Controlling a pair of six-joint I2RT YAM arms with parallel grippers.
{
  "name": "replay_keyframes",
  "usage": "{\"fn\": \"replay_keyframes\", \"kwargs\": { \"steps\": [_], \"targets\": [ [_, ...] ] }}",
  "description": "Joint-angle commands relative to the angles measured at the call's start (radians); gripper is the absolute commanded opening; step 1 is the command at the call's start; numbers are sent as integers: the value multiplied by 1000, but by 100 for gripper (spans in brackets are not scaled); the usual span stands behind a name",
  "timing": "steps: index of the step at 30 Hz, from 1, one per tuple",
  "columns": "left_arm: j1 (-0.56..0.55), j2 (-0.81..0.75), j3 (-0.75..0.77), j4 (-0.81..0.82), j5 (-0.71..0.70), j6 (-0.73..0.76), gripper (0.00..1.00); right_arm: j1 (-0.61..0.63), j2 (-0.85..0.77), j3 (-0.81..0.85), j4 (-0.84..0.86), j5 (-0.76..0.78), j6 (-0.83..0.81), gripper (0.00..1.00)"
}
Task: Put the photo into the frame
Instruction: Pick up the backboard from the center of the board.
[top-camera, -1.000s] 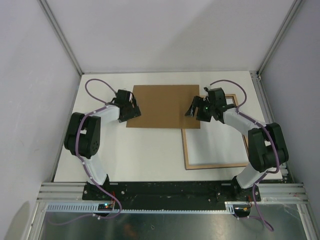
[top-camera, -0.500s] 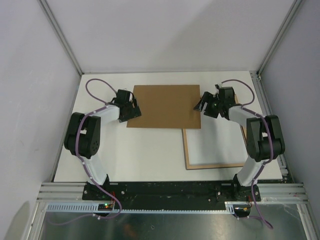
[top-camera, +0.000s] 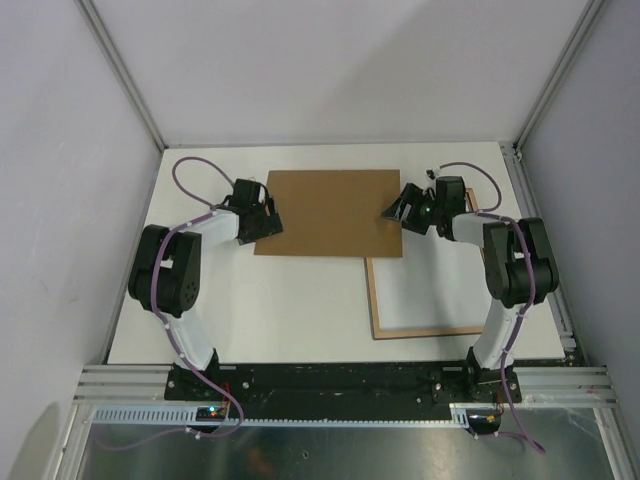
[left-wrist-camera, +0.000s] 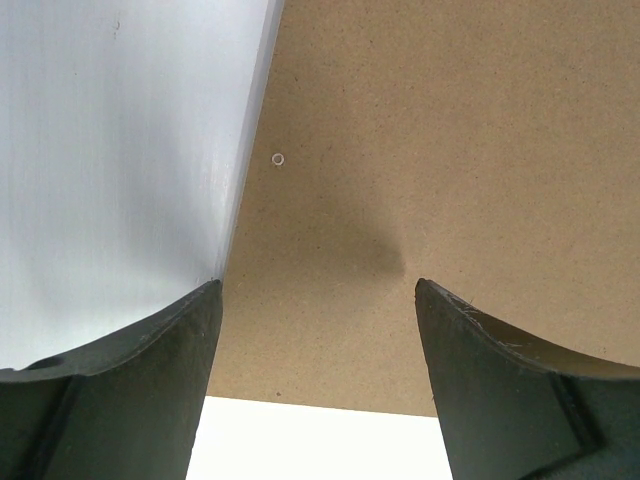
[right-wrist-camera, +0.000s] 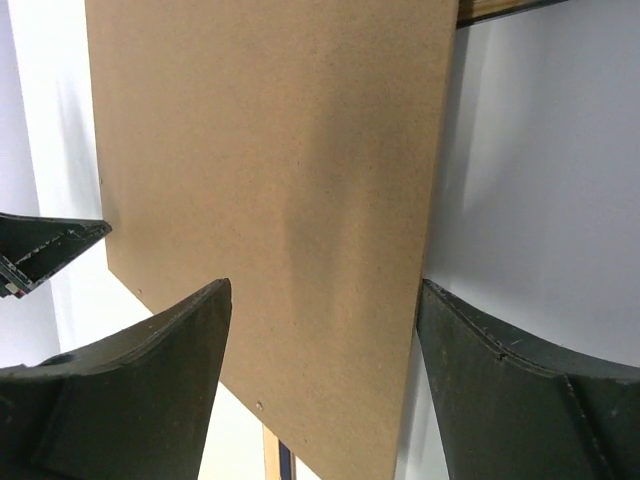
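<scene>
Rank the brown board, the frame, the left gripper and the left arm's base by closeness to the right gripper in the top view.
1. Brown board: its right edge lies at the right gripper.
2. Frame: right side, just toward the near edge.
3. Left gripper: across the board, at its left edge.
4. Left arm's base: near-left corner, farthest.

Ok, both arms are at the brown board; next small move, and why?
Probably lower the right gripper onto the board at its right edge to grip or slide it. It and the left gripper stand open, holding nothing, and the board overlaps the frame.
</scene>
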Motion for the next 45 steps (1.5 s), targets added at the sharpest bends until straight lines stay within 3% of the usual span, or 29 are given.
{"fn": "replay_keyframes", "kwargs": {
  "steps": [1, 7, 15, 26, 33, 40, 45],
  "targets": [
    [-18, 18, -13, -88, 90, -4, 82, -6, 45, 24, 109, -71, 54, 77],
    [-18, 23, -15, -87, 97, -5, 82, -7, 63, 33, 171, -145, 125, 73],
    [-18, 12, -12, -86, 112, 4, 82, 2, 17, 34, 207, -235, 209, 56],
    [-19, -27, 2, -83, 144, 14, 83, 82, -26, 77, 192, -287, 257, 47],
    [-20, -55, -4, -79, 151, 21, 83, 110, -62, 100, 121, -266, 245, 28],
    [-39, -227, -13, -79, 82, 78, 90, 116, -152, 148, -37, -198, 227, 4],
    [-141, -399, -11, -78, -11, 197, 96, 120, -207, 199, -132, -173, 248, 0]
  ]
}}
